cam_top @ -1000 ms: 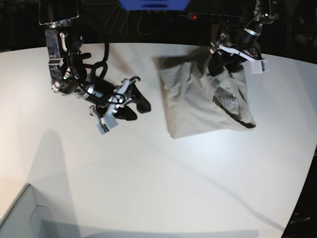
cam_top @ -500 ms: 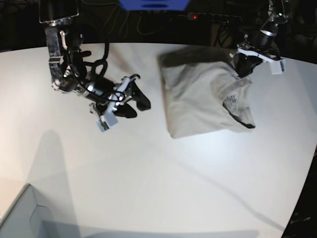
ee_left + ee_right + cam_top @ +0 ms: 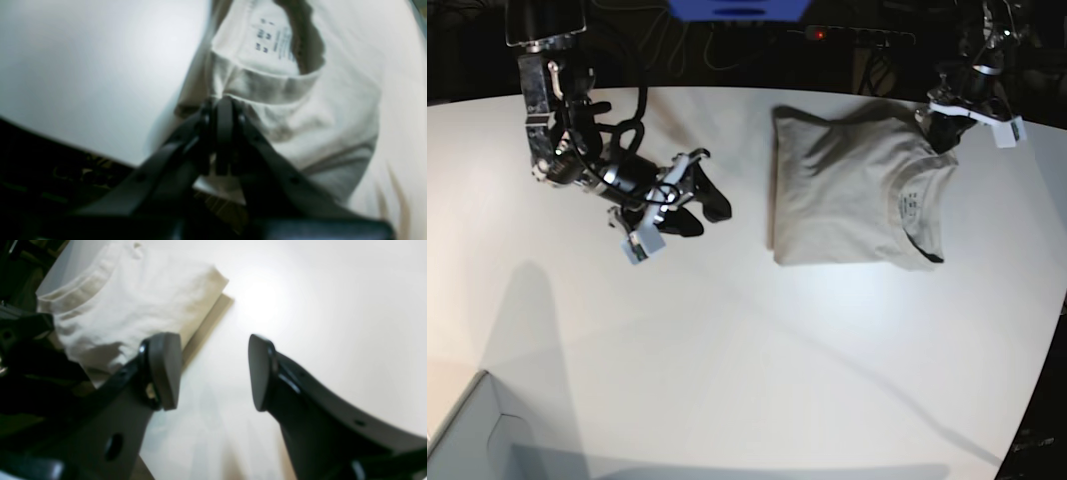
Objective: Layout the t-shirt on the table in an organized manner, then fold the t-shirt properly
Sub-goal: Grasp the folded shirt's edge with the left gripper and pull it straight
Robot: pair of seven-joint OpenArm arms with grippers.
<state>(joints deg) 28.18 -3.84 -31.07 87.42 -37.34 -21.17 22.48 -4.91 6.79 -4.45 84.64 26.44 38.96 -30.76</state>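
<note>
1. Since a second ago the shirt has swung out of its tilted, rumpled heap and now lies squarer and flatter on the table, its left edge running nearly straight up and down in the base view.
2. Over the same second the left gripper has pulled away from the middle of the cloth toward the far right edge of the table, and its jaws have gone from spread to pressed together.
3. Left wrist view: the two black fingers meet tip to tip, pinching a fold of shirt fabric just below the collar band.
4. Printed neck label shows inside the collar, above the pinch; the print is too blurred to read.
5. Base view: the collar opening faces right, and the shirt sits on the far right part of the table, folded into a rough rectangle.
6. Right gripper hovers over bare table, well apart from the shirt, to its left in the base view.
7. Right wrist view: its two pads stand wide apart with nothing between them, only white table below.
8. Same view: a corner of the shirt lies beyond the left pad, not touching it.
9. Pale box corner pokes into the near left of the base view.
</note>
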